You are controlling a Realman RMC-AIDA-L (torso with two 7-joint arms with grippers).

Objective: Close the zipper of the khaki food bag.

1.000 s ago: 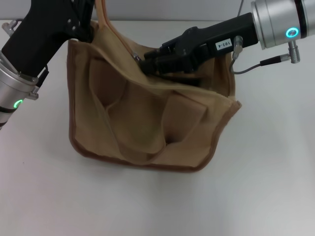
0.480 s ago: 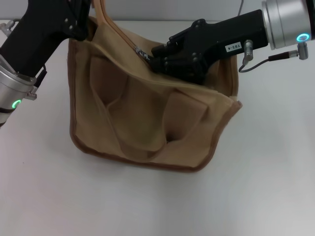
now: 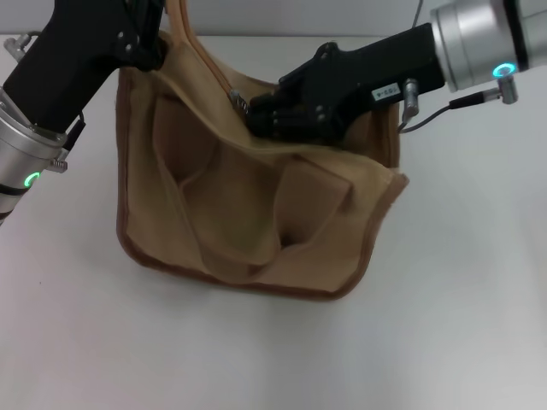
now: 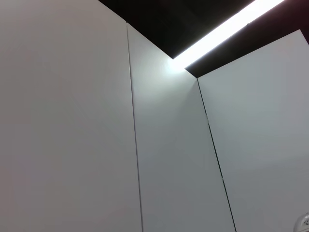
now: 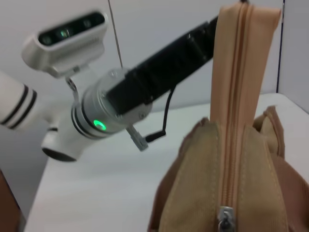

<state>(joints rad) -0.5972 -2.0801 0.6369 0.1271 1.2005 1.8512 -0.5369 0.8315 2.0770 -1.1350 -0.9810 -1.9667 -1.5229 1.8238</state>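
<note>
The right pincer [image 3: 253, 109] has moved along the zipper [image 3: 220, 79] toward the left pincer [image 3: 147, 44], after having sat slightly farther from it half a second ago. The silver slider [image 3: 240, 104] at its tip has travelled with it and now lies closer to the bag corner pinched by the left pincer. The right arm's silver cuff has slid inward with it. On the khaki food bag [image 3: 256, 205], the corner farthest from the left pincer has drawn in and risen a little, and the front folds below the right pincer have bunched closer.
</note>
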